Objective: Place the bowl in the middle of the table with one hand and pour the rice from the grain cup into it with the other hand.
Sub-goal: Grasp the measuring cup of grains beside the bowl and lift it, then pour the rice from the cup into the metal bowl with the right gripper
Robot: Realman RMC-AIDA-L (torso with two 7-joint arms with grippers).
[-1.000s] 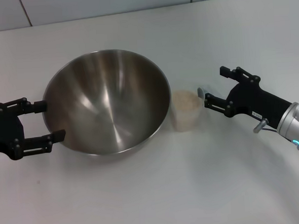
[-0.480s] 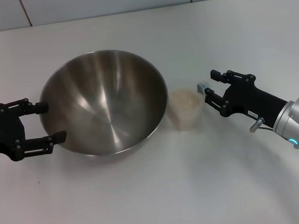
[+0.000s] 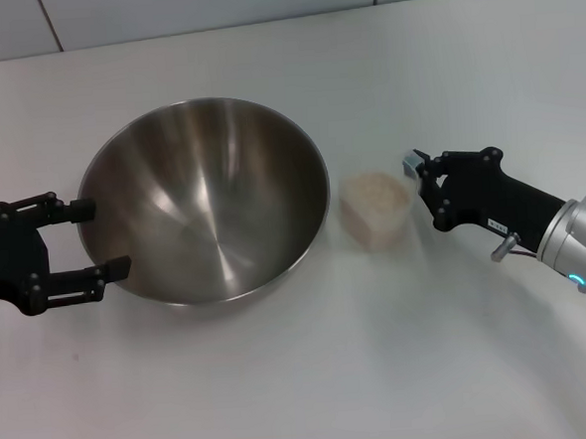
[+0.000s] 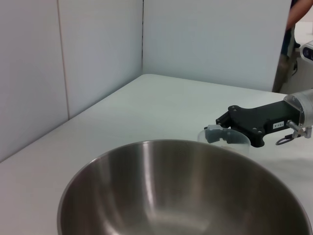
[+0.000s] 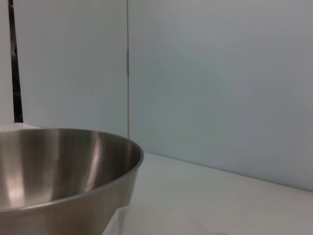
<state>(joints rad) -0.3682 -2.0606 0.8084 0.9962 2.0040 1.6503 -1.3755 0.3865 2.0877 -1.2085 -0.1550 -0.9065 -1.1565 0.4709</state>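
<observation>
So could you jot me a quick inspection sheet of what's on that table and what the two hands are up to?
Surface: white table, bare where visible.
Job's things: steel bowl upright, no rice in the part visible; clear grain cup holding rice, standing beside the bowl toward the robot's right.
Clutter: nothing seen.
Hands: left hand open at the bowl's rim; right hand at the cup's far side, its grip unclear.
Cables: thin wire loop on the right wrist.
Surroundings: pale wall panels.
</observation>
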